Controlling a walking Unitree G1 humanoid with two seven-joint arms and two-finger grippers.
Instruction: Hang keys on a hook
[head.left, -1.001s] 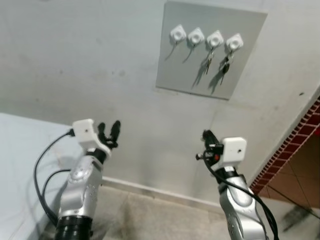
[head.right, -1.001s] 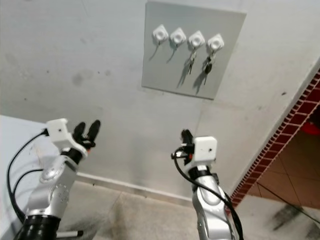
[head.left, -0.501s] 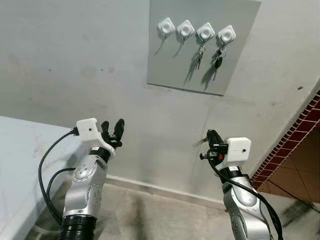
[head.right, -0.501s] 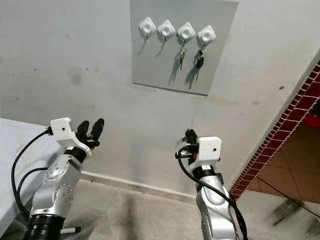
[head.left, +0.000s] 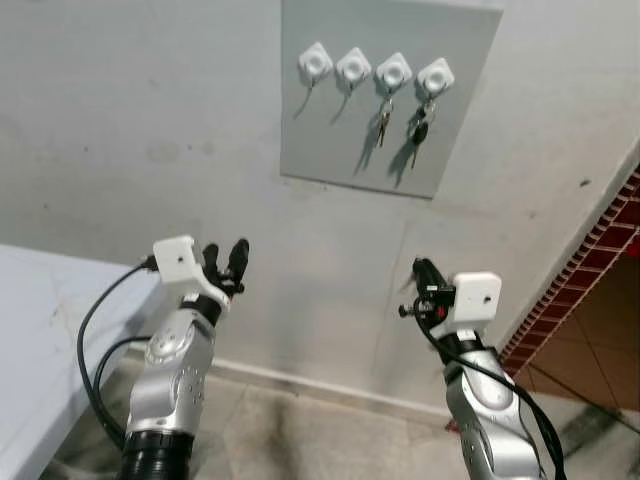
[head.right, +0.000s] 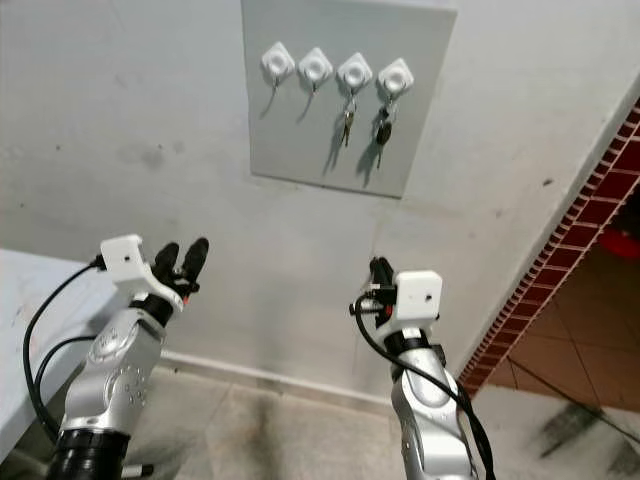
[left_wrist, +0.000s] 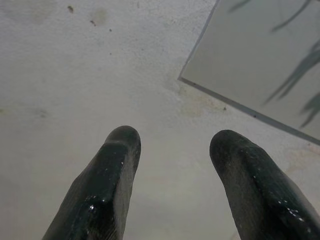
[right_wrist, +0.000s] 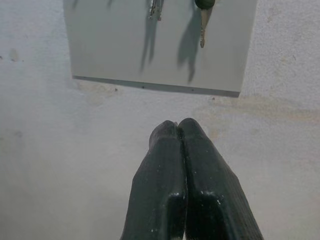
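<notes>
High on the wall, toward 12 o'clock in the head views, a flat grey rectangular panel (head.left: 390, 95) carries a row of four white, rounded-square hooks (head.left: 375, 70). The two hooks on the left hang bare; the third holds a small bunch of silvery keys (head.left: 382, 120), and the fourth holds a second bunch with a dark-headed key (head.left: 420, 128). The wall (head.left: 150, 130) is rough, pale plaster, mottled with stains and faint smudges. At about 4 o'clock a band of red brick tiles (head.left: 590, 280) runs diagonally beside brown floor tiles. At 8 o'clock lies the edge of a pale, smooth table (head.left: 40, 320).

Both silver arms are raised toward the wall, well below the panel. The left claw (head.left: 226, 263) is released, its two glossy black fingers (left_wrist: 107, 185) spread apart with bare plaster between them. The right claw (head.left: 424, 278) is clenched, its ribbed black fingers (right_wrist: 165, 180) pressed flat together and gripping nothing.

The right wrist view gives the panel's lower edge, the hanging key tips and their long shadows; the left wrist view catches one corner of the panel and shadow streaks.
</notes>
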